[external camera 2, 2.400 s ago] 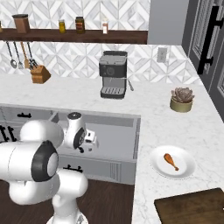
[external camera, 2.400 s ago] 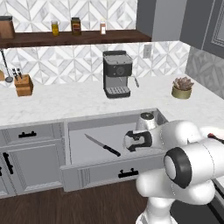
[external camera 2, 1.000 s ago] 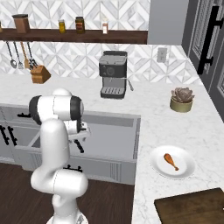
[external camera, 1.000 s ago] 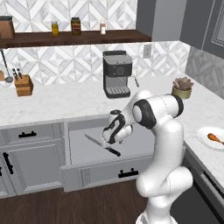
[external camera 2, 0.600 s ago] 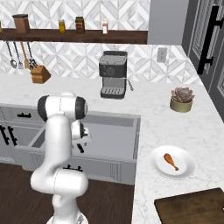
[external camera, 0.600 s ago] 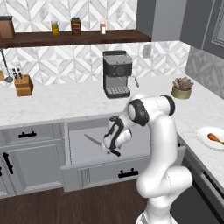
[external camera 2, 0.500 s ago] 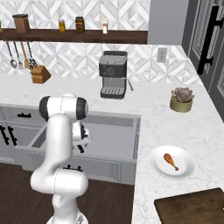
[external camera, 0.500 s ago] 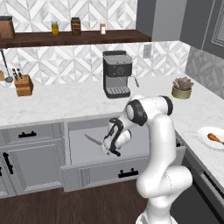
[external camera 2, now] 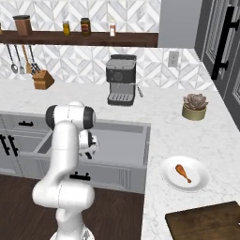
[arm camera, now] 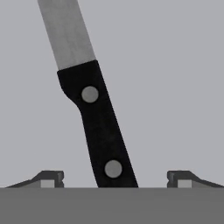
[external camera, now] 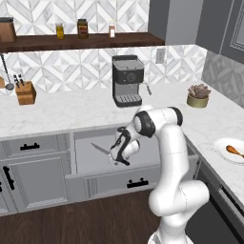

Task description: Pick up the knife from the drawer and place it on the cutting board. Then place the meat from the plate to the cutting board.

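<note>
I'm sitting with the gripper (arm camera: pixel 113 177) down inside the open drawer (external camera: pixel 86 147), right over the knife (arm camera: pixel 96 127). Compared with a second ago the arm is lower and tucked closer to the drawer floor; before that it was swinging in from the far side of the drawer.

In the hand view the black handle is running between the two fingertips (arm camera: pixel 50 178), with clear gaps on both sides. So the gripper is open and straddling the handle, not gripping yet. The jaws look like they're just starting to come in from full width, but no contact is showing.

The knife is lying flat on the drawer floor, blade pointing away from the gripper, handle slightly skewed to the finger line. In the left base view the blade (external camera: pixel 101 150) is sticking out just beside the wrist.

My read: approach is done and the grasp is the step in hand. The skew may make the handle rotate a bit as the jaws close, so I'm watching for that.

Downstream things are untouched: the meat (external camera 2: pixel 183 173) is sitting on the plate (external camera 2: pixel 198 183), on the countertop past the drawer's corner. The board (external camera 2: pixel 206 225) is just in front of the plate in the right base view, bare in the part I can see.
</note>
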Controlling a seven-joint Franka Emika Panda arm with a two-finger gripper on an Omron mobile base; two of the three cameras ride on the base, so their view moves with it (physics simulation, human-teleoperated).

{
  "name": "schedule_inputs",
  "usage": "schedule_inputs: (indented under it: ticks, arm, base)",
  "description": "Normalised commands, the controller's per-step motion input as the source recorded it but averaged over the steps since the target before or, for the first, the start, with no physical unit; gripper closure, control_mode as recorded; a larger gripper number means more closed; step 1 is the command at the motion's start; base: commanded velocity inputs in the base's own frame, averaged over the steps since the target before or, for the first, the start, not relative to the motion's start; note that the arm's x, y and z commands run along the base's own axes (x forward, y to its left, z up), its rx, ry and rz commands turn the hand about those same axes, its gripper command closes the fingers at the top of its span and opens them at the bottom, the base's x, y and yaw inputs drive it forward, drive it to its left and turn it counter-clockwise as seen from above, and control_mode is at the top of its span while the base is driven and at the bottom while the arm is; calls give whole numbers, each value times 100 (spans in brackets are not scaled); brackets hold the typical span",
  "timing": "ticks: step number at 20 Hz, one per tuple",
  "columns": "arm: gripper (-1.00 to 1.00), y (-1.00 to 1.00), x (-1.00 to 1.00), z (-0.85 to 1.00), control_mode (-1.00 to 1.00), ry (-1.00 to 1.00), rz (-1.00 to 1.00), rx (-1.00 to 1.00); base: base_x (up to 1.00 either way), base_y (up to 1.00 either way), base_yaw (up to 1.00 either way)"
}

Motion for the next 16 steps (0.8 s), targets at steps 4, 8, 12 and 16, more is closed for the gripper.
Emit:
schedule_inputs:
  ticks: [4,8,12,16]
  arm:
    - [100,0,-6,-35,-100,3,0,0]
    - [100,0,-7,-14,-100,0,0,0]
    - [100,0,0,8,-100,0,0,0]
    - [100,1,0,46,-100,0,1,-6]
  base:
    - [0,0,0]
    - [0,0,0]
    - [0,0,0]
    - [0,0,0]
